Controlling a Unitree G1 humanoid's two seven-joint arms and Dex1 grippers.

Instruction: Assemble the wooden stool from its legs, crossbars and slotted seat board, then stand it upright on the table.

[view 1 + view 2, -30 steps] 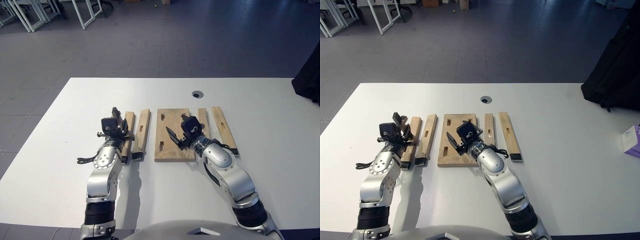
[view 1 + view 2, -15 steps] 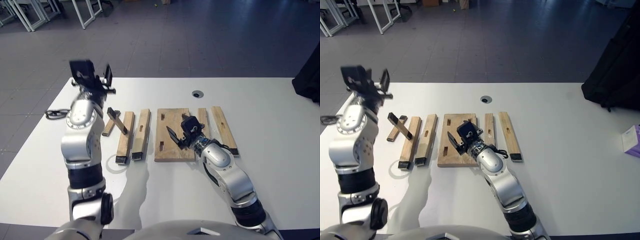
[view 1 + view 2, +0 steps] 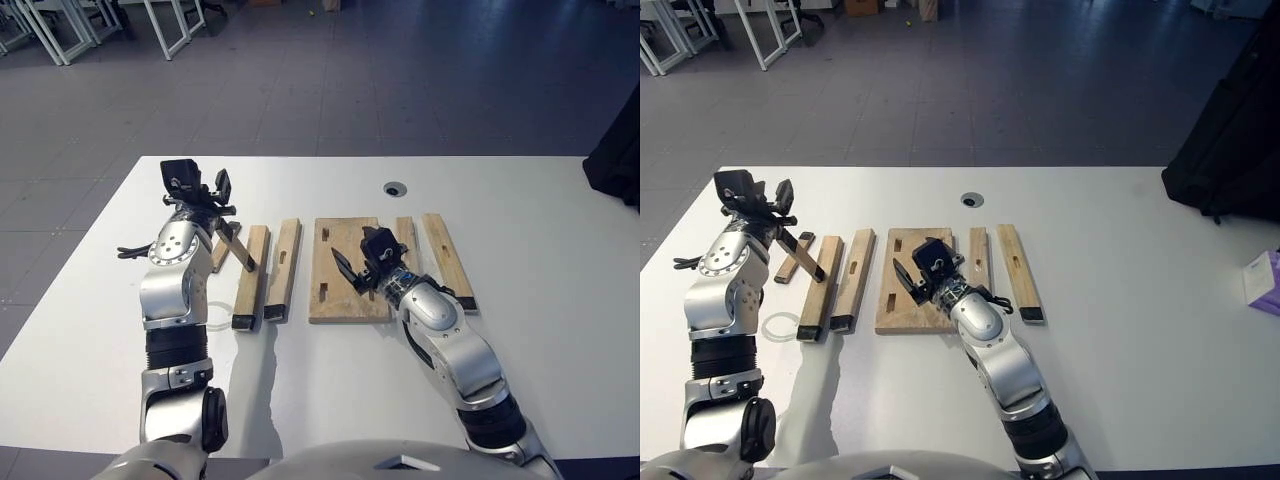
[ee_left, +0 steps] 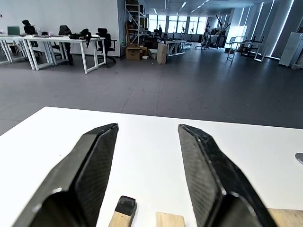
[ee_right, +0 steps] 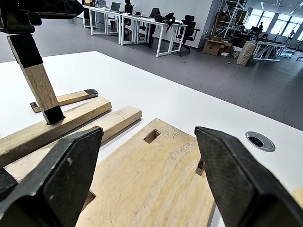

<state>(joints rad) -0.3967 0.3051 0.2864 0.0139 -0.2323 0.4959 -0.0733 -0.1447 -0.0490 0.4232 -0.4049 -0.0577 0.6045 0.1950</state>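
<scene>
Though unladen, both grippers [image 4: 147,130] [image 5: 147,132] agape.

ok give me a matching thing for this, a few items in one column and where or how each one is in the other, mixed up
Column one
1. seat board
2. left tool
3. right tool
4. cable hole

Column two
a. open, over the seat board
b. set in the table, beyond the seat board
c. lying flat, slots facing up
d. open, on the left by the crossbars

Pairs: 1-c, 2-d, 3-a, 4-b
</scene>
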